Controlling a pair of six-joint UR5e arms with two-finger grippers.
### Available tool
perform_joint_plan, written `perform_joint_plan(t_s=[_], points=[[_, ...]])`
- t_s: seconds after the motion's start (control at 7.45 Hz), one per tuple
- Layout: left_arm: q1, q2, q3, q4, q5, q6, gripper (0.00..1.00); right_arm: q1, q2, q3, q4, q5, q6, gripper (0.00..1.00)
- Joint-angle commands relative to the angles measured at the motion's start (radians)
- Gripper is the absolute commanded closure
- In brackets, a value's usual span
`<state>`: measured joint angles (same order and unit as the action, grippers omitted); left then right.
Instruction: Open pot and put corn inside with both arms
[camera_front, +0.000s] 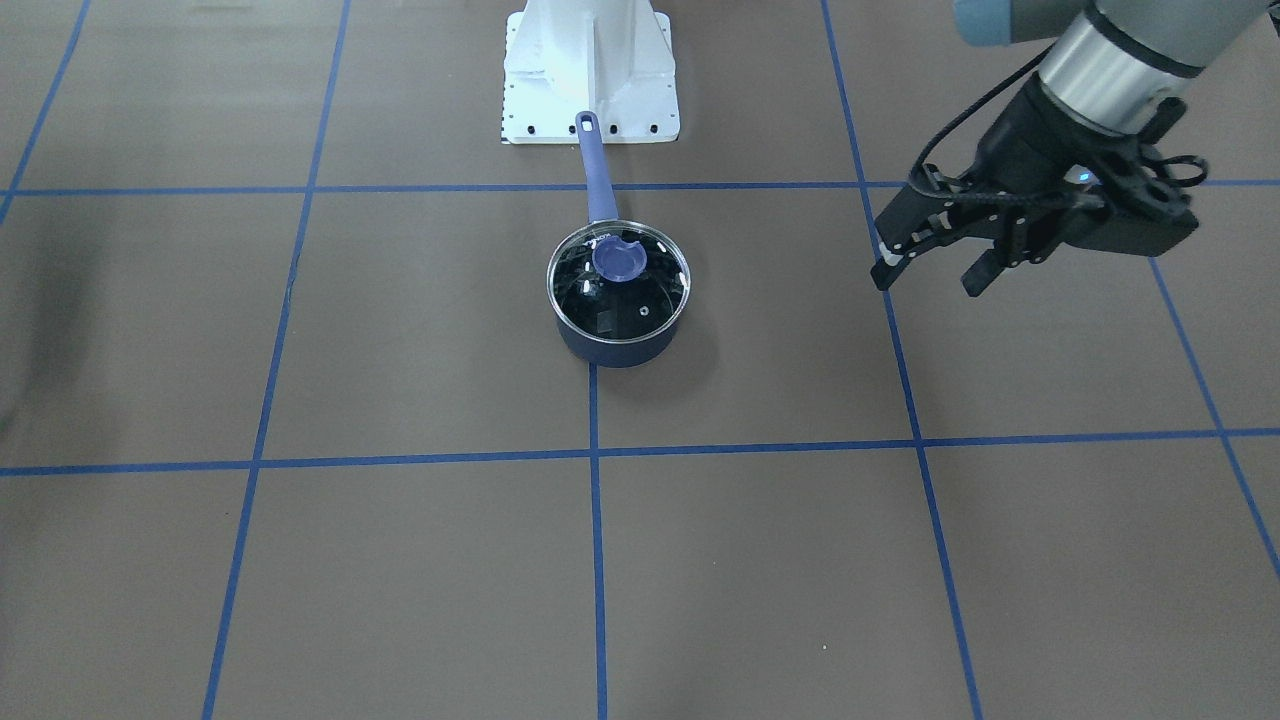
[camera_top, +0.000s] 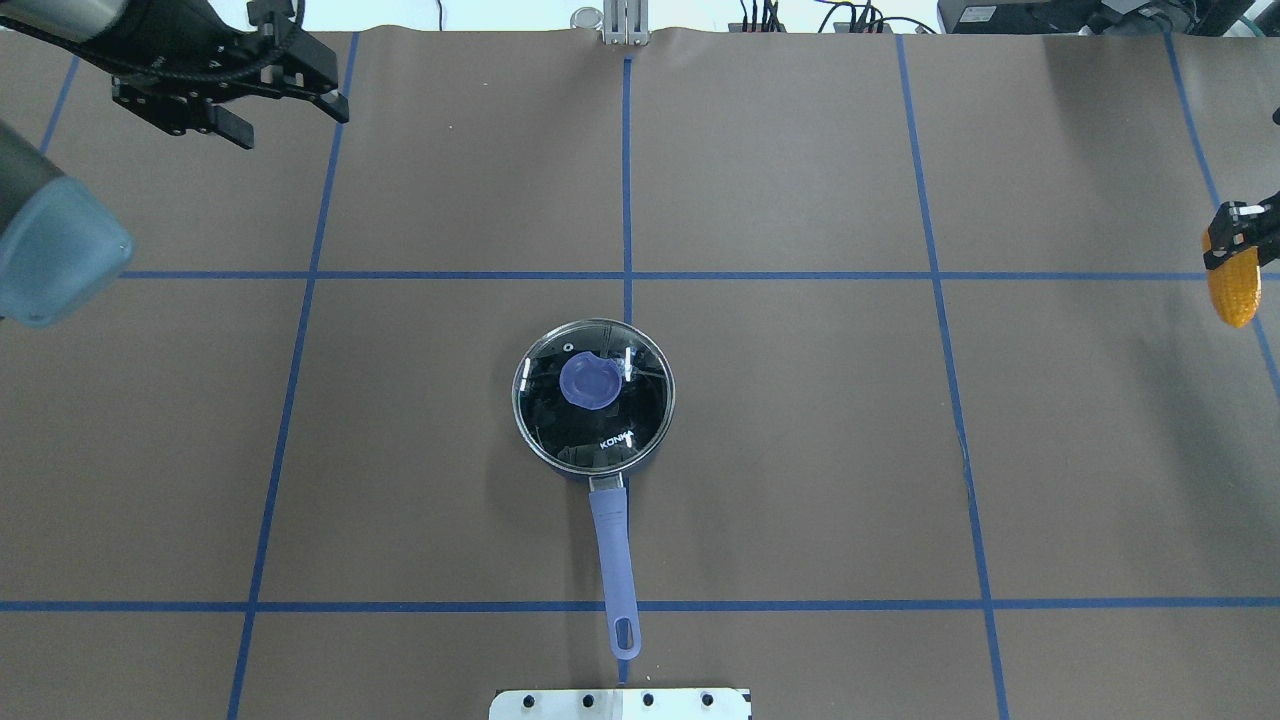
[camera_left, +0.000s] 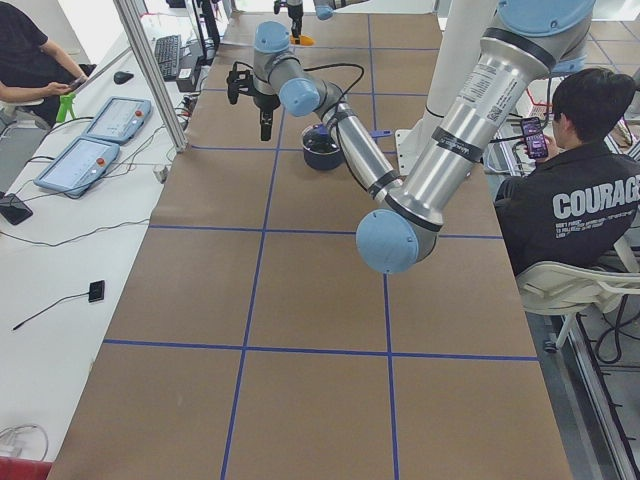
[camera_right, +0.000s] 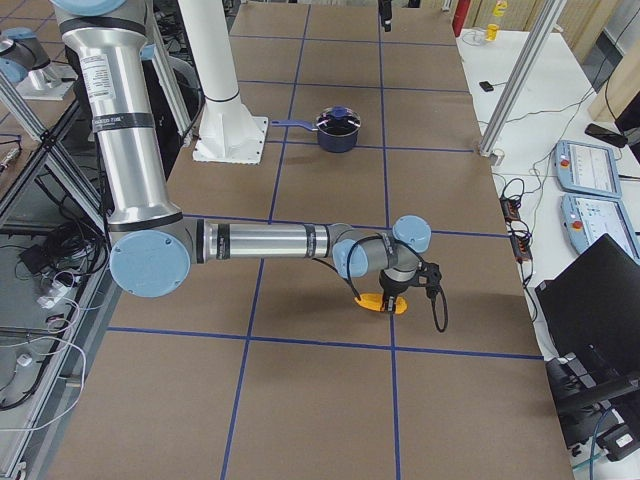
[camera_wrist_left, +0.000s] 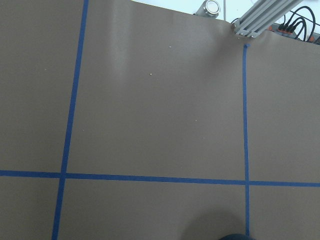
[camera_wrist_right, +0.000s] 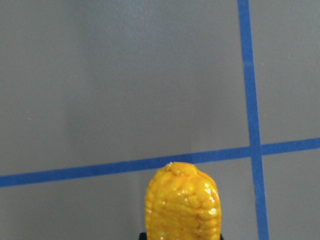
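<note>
Glass lid (camera_top: 600, 428) marked "KON…" covers pot (camera_front: 615, 350); left end effector (camera_front: 928, 282) gapes, right end effector (camera_top: 1232, 240) clamps corn (camera_top: 1232, 295).

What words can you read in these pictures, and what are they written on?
"KON", then blurred letters: white print on the glass lid.
"COURAG", cut off at the picture's edge: back of the seated man's black jacket.
Sticker on the right arm: too small to read.
Band on the right arm: too small to read.
</note>
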<state>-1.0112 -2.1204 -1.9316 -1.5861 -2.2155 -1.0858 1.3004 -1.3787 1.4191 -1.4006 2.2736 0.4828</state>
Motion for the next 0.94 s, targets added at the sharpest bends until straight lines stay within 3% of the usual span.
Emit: perform_joint_plan(t_s=[0.0, 0.54, 0.81], points=[[0.148, -0.047, -0.001, 0.006, 0.121, -0.040, 0.02, 0.025, 0.088, 0.070, -0.174, 0.003, -0.004, 0.66], [0.370, -0.085, 0.013, 0.024, 0.226, -0.025, 0.03, 0.033, 0.142, 0.075, -0.202, 0.018, -0.004, 0.66], [0.446, -0.156, 0.032, 0.121, 0.269, 0.004, 0.03, 0.034, 0.155, 0.075, -0.204, 0.044, -0.004, 0.66]])
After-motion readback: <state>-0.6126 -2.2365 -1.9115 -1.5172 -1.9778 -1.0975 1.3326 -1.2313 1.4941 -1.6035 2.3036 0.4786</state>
